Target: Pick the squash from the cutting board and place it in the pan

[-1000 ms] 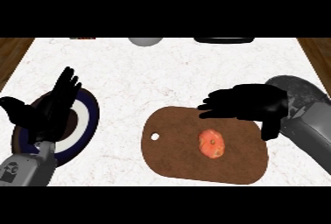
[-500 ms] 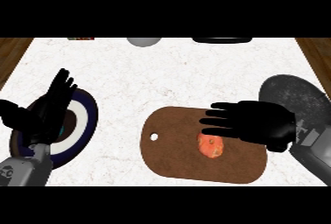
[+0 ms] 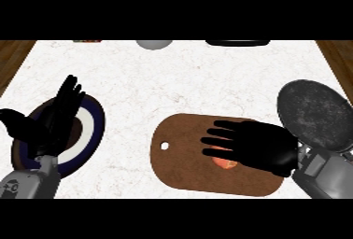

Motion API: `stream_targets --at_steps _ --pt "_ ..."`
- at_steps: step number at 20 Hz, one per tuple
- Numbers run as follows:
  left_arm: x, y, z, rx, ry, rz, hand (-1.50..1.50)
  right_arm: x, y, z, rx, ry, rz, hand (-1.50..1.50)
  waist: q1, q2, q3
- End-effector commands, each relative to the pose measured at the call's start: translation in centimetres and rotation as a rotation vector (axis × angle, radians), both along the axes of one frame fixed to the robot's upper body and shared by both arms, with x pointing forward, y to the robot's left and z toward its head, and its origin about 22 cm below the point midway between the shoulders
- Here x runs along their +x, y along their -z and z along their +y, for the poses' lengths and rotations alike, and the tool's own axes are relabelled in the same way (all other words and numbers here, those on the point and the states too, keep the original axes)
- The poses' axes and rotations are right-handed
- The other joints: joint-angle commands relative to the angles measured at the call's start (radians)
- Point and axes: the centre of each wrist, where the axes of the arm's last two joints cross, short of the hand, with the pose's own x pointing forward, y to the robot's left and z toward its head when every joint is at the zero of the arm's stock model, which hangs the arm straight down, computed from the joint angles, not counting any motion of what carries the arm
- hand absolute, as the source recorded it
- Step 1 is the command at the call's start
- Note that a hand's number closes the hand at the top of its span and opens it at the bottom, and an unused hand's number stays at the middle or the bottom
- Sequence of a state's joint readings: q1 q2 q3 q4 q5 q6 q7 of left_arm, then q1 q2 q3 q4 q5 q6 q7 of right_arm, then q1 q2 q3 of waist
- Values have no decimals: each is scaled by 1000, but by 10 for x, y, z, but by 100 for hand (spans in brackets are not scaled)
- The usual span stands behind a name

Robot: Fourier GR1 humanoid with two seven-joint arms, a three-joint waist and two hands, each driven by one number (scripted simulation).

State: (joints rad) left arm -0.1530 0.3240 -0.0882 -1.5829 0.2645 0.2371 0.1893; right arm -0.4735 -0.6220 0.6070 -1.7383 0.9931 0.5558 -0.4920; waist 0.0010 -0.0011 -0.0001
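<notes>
The squash (image 3: pixel 224 163), likely smooth and prone to rolling, lies under the right hand (image 3: pixel 258 145), whose spread fingers (image 3: pixel 222 132) should wrap its sides.

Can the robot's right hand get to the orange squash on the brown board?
Probably yes. The right hand is spread right over the squash on the cutting board, with nothing between them. The fingers look straight, not curled round it.

Counted on the counter: one cutting board (image 3: pixel 200 161), one squash (image 3: pixel 224 163), one pan (image 3: pixel 316 113), one plate (image 3: pixel 86 128), two hands. Three partly cropped items at the far edge, possibly more.
</notes>
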Motion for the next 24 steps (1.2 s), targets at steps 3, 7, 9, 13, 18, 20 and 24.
stream_targets --at_steps 3,7,9,13,18,20,24 --pt "-5 -16 18 -19 -4 4 0 -2 21 13 -37 42 -31 -150 6 0 0" --pt "0 -8 35 1 6 -5 0 11 30 16 -36 67 -33 -150 5 1 0" --pt "11 -1 -6 -3 -1 -7 0 16 33 20 -21 64 -4 -150 1 2 0" --pt "6 8 11 -17 6 -4 0 5 50 32 -75 49 -10 -150 1 1 0" --pt "2 4 -4 -3 12 -11 0 15 69 29 -84 40 -2 -150 1 1 0" --pt "0 -14 22 -3 3 -11 0 22 73 31 -89 45 -9 -150 3 1 0" --pt "-2 3 -2 -2 -3 4 0 23 90 40 -41 65 26 -150 3 1 0"
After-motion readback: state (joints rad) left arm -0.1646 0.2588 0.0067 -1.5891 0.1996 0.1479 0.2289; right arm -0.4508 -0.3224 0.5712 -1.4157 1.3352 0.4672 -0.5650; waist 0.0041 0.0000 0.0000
